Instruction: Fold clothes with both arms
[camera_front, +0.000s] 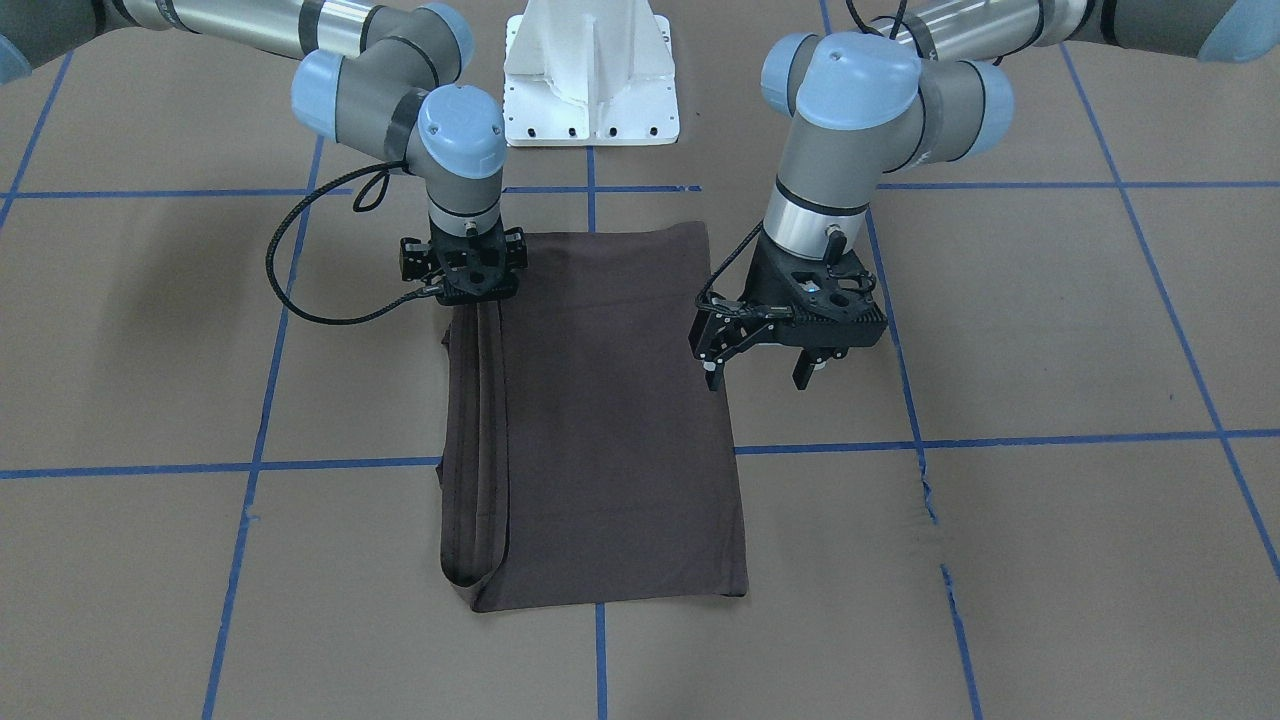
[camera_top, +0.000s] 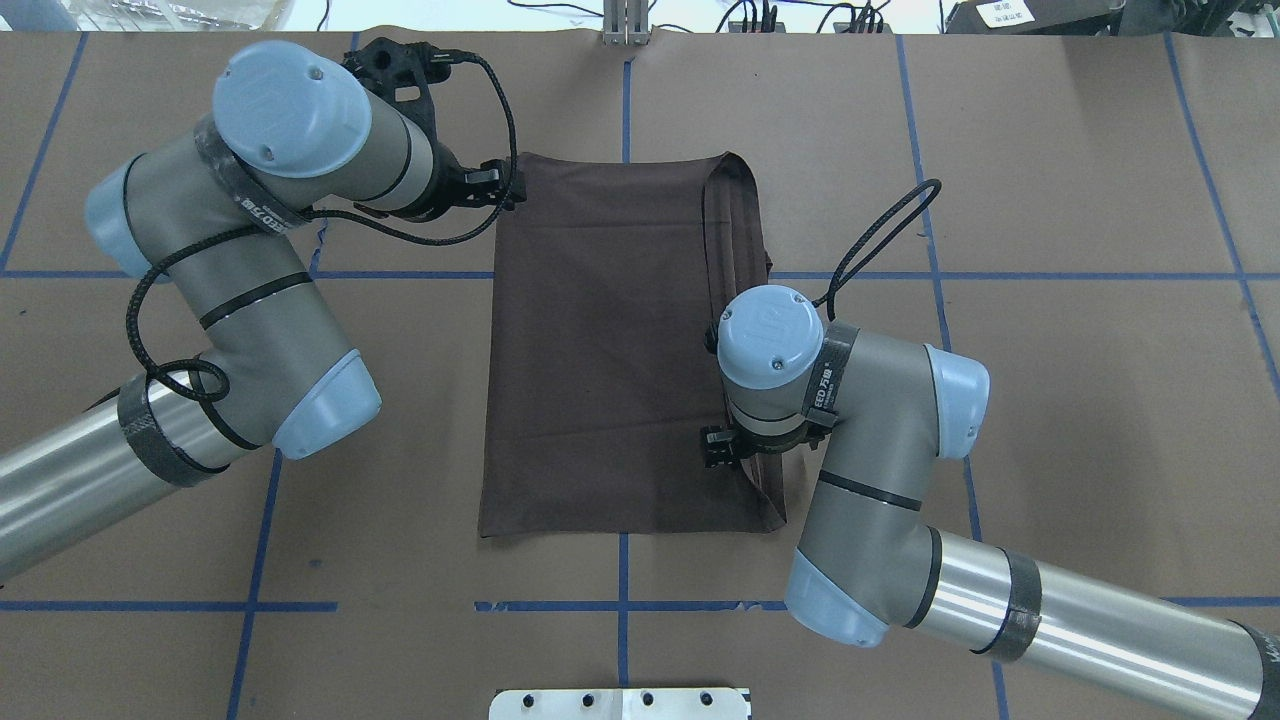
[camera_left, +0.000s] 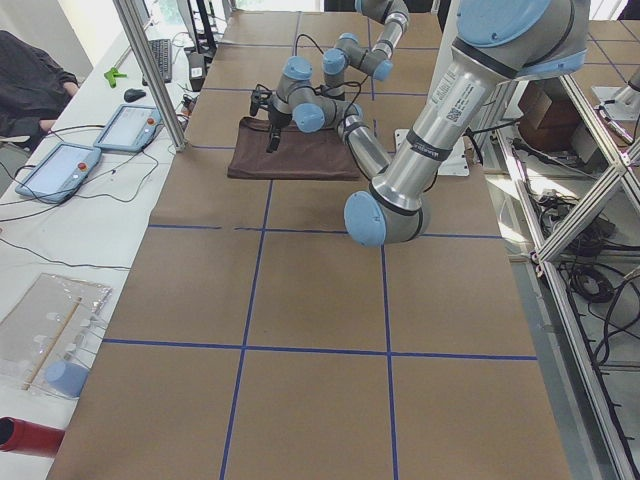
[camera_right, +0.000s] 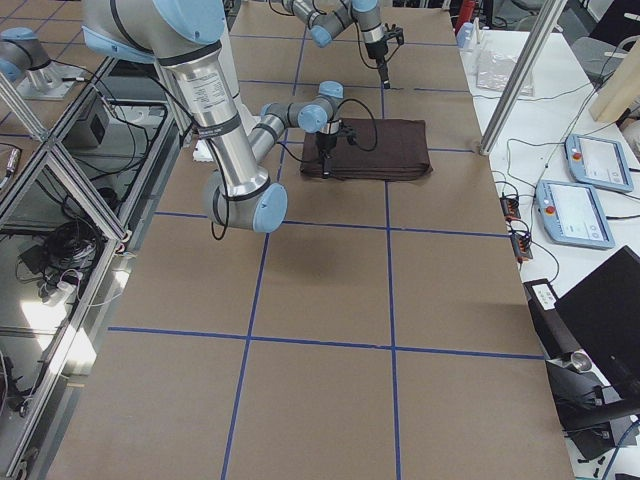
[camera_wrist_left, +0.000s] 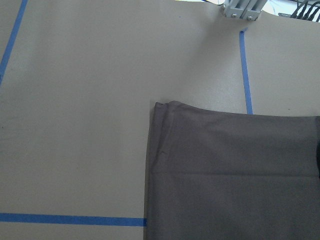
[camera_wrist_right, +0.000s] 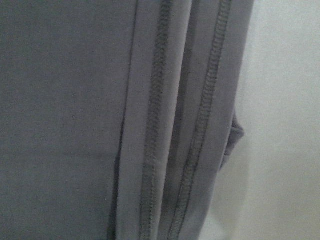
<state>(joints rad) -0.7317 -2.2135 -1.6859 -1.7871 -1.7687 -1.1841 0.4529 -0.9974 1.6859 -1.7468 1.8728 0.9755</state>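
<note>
table (camera_front: 1050, 330): brown, blue tape grid (camera_front: 1000, 439) | on it: folded dark brown T-shirt (camera_front: 610, 420) | white pedestal (camera_front: 590, 70)

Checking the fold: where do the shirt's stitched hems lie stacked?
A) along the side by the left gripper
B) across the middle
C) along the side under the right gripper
C: the hem strips run along the T-shirt side beneath the right gripper.

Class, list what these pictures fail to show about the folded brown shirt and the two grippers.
- Right black two-finger gripper: fingers hidden beneath its own body in front-facing and overhead views; open, but touching cloth or not, unclear.
- Dark brown folded T-shirt: collar shows in no view; folded layers cover it.
- Left black gripper: too small to read in both side views.
</note>
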